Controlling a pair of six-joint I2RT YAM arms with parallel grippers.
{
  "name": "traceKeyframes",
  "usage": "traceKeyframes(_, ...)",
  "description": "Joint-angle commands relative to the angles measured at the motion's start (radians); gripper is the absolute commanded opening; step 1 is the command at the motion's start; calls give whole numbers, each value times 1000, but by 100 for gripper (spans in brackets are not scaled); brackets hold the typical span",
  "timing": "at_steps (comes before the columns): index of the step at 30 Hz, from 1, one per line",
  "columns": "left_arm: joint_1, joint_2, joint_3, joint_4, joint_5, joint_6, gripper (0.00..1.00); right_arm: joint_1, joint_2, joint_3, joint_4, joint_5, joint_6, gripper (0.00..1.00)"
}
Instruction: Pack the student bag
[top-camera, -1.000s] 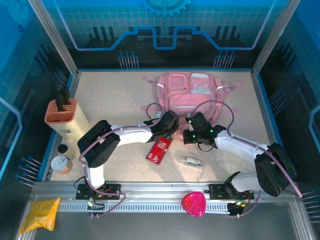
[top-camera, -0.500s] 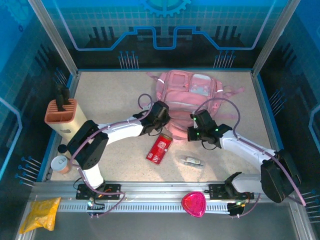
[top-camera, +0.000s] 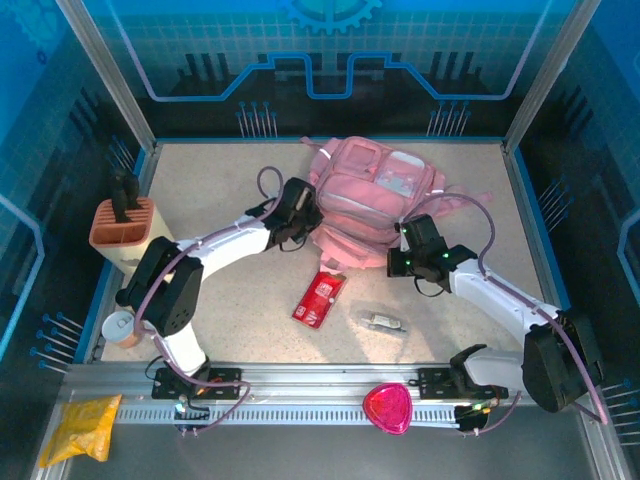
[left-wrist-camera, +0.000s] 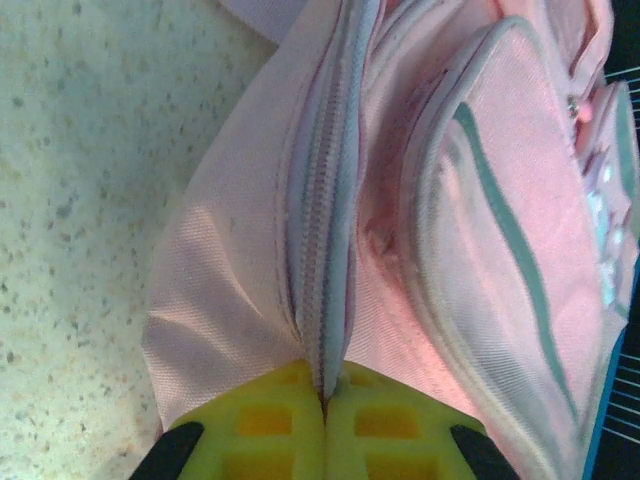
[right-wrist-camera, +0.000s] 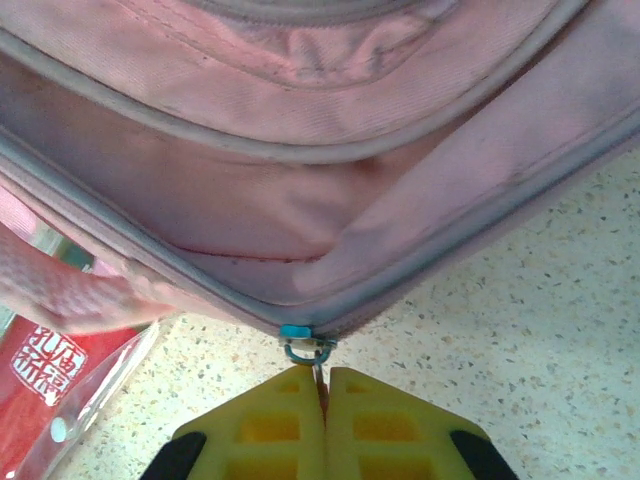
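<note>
— At the table's (top-camera: 210, 190) far middle, what lies there?
— Pink backpack (top-camera: 375, 190), flat, slightly skewed, front pockets up.
— Left gripper (left-wrist-camera: 325, 400)?
— Closed tight at the backpack's left edge, its yellow pads (left-wrist-camera: 265, 430) pinching fabric along the zipped seam (left-wrist-camera: 322, 250).
— Right gripper (right-wrist-camera: 325, 385)?
— Closed at the near right edge, nipping the metal zipper pull (right-wrist-camera: 308, 350).
— Anything else?
— Red packet (top-camera: 318, 298), close to the backpack's near edge, untouched.

Pink student bag (top-camera: 375, 195), red packet (top-camera: 319, 298), speckled beige table (top-camera: 220, 190).
</note>
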Motion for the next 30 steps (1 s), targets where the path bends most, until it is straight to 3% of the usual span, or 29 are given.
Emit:
traceKeyframes(1,93,28,124,-48,-83,95,0,15,11,19,-79,-15,-4,0)
traceKeyframes(6,152,105,205,-65,-17,159,0,140,91,79,-14,-53,47,0)
traceKeyframes(10,185,125,230,-120,40,193,0,160,161,102,51,-124,100,0)
traceKeyframes(12,185,96,190,-107,49,206,9,164,180,107,64,-119,96,0)
traceKeyframes(17,172,-24,83,-60,110,239,41,166,192,96,79,-120,84,0)
traceKeyframes(23,75,-224,-126,20,80,95,52,168,202,82,106,-122,87,0)
traceKeyframes(30,-137,-329,-332,176,-61,-170,65,177,210,92,105,-120,77,0)
